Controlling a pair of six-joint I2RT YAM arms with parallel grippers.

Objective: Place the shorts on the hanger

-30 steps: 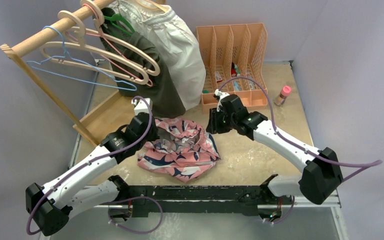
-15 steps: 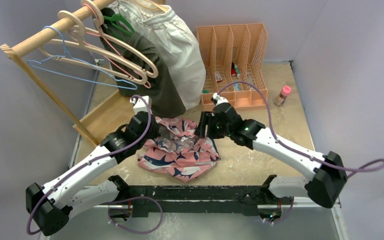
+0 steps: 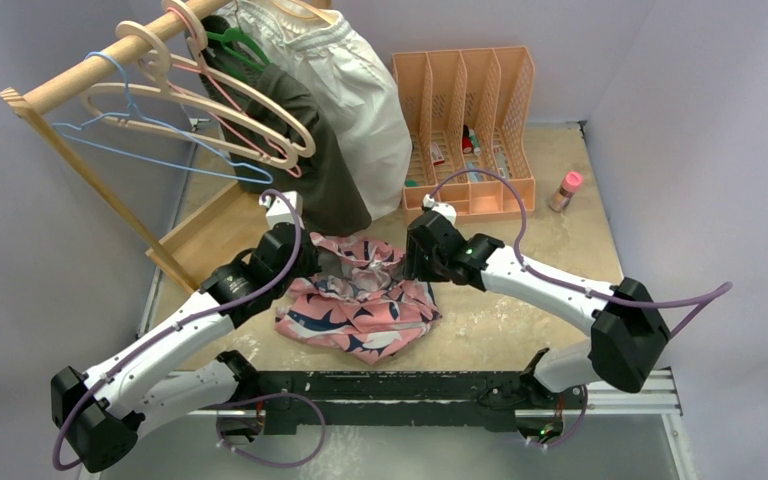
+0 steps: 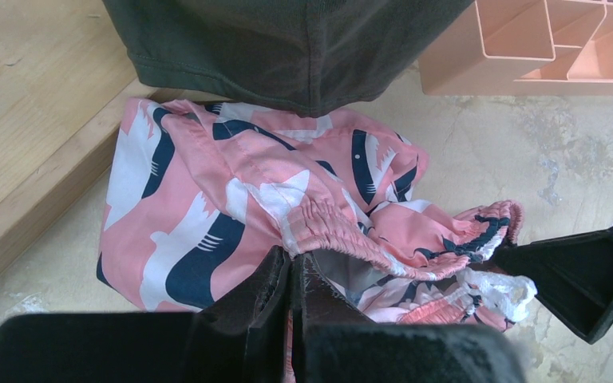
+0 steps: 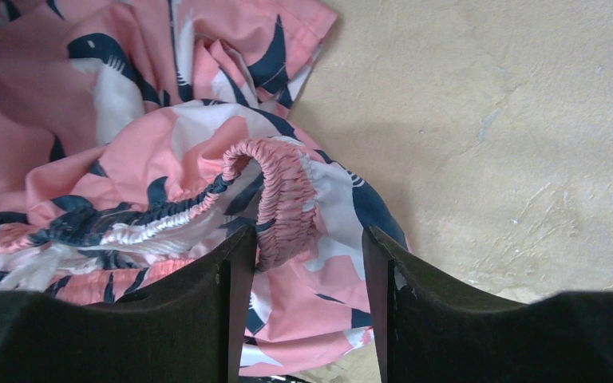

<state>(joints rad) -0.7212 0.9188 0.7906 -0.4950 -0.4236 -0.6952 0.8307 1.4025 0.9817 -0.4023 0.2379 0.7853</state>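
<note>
The pink shark-print shorts (image 3: 355, 300) lie crumpled on the table between my two arms. My left gripper (image 4: 293, 267) is shut on the elastic waistband of the shorts (image 4: 207, 199) at their left side. My right gripper (image 5: 303, 247) is open, with the waistband's right end (image 5: 283, 199) between its fingers and against the left finger; the shorts (image 5: 88, 104) fill the view's left. The right gripper (image 3: 415, 262) sits at the shorts' right edge. The thin light-blue wire hanger (image 3: 150, 135) hangs on the wooden rail at the upper left, apart from both grippers.
A wooden rack (image 3: 90, 65) holds beige hangers (image 3: 220, 105), a green hanger (image 3: 240, 45), a dark olive garment (image 3: 310, 150) and a white garment (image 3: 360, 90). An orange file organiser (image 3: 465, 110) and a small pink-capped bottle (image 3: 566, 188) stand at the back right.
</note>
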